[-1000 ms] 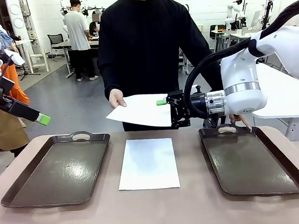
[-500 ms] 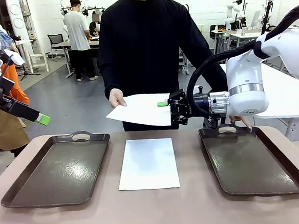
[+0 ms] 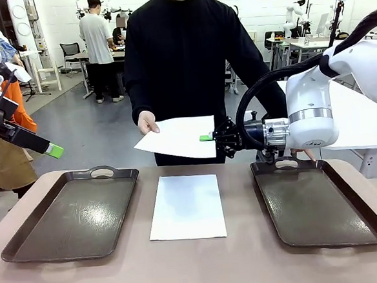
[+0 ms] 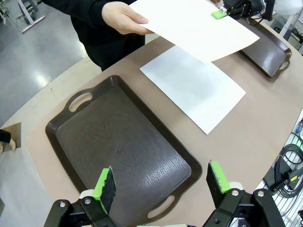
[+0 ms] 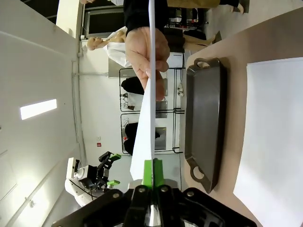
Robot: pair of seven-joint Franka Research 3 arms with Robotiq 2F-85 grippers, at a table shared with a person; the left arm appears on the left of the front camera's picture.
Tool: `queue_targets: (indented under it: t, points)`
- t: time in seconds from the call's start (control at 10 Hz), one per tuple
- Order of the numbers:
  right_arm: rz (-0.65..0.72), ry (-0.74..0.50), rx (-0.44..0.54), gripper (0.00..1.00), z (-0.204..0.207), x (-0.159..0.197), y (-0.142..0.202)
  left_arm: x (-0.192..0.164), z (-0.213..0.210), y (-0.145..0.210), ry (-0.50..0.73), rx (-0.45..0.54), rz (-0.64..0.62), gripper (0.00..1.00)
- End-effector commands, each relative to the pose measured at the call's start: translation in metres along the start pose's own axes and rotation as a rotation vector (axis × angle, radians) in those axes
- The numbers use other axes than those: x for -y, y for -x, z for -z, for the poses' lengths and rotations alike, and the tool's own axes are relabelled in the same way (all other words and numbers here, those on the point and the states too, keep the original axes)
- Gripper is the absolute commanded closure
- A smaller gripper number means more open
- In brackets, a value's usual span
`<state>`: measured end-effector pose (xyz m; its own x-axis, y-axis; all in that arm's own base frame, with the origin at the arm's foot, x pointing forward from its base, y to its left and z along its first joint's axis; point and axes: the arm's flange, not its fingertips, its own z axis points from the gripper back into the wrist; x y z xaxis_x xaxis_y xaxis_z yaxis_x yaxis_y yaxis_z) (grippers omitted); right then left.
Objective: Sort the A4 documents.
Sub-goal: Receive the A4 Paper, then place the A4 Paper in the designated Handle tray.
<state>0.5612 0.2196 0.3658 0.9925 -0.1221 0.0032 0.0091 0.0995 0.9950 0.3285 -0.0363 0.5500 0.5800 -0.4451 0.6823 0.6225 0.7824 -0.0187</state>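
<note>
Front view: right pincer (image 3: 209,138) was closed on the 3 o'clock edge of the held sheet (image 3: 178,137), which hung in the air above the far side of the bench (image 3: 197,270). The person's hand (image 3: 147,125) gripped the same sheet at its 9 o'clock corner. The flat sheet (image 3: 188,206) lay on the bench between the left tray (image 3: 70,214) and the right tray (image 3: 319,203), touching neither. Risk, as a judgement: with both ends held, a pull by the arm before the hand released could crease or tear the paper, or drag it out of the pads.

Left wrist view: left pincer (image 4: 161,182) stood open and empty above the left tray. The held sheet sat at 1 o'clock, overlapping the flat sheet in the picture. Risk: a move by this arm toward the centre could catch the hanging paper or shift the flat sheet.

Right wrist view: the held sheet appeared edge-on, running from the closed green pads at 6 o'clock to the hand at 12 o'clock. The bite looked deep, the full length of the pads. Risk: limp paper could slip from the grip and drop short of a tray.
</note>
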Motion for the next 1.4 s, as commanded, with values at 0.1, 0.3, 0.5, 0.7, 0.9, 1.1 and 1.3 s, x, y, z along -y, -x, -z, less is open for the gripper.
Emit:
queue_targets:
  t: [0.1,0.3,0.5,0.7,0.9,1.1,1.3]
  points:
    - [-0.014,-0.031,0.025,1.00,0.0048,0.0000,-0.0054,-0.0014,0.0000,0.0010,0.016,0.005,0.010,0.00]
    - [-0.046,-0.030,-0.005,1.00,0.0025,-0.0005,-0.0057,-0.0014,0.0000,0.0010,0.016,0.005,0.010,0.00]
    - [-0.017,-0.004,0.000,1.00,-0.0001,-0.0016,-0.0008,-0.0014,0.0000,0.0010,0.016,0.005,0.010,0.00]
    - [-0.017,-0.004,0.000,1.00,-0.0001,-0.0016,-0.0008,-0.0014,0.0000,0.0010,0.016,0.005,0.010,0.00]
    - [-0.017,-0.004,0.000,1.00,-0.0001,-0.0016,-0.0008,-0.0014,0.0000,0.0010,0.016,0.005,0.010,0.00]
    - [-0.017,-0.004,0.000,1.00,-0.0001,-0.0016,-0.0008,-0.0014,0.0000,0.0010,0.016,0.005,0.010,0.00]
    - [-0.017,-0.004,0.000,1.00,-0.0001,-0.0016,-0.0008,-0.0014,0.0000,0.0010,0.016,0.005,0.010,0.00]
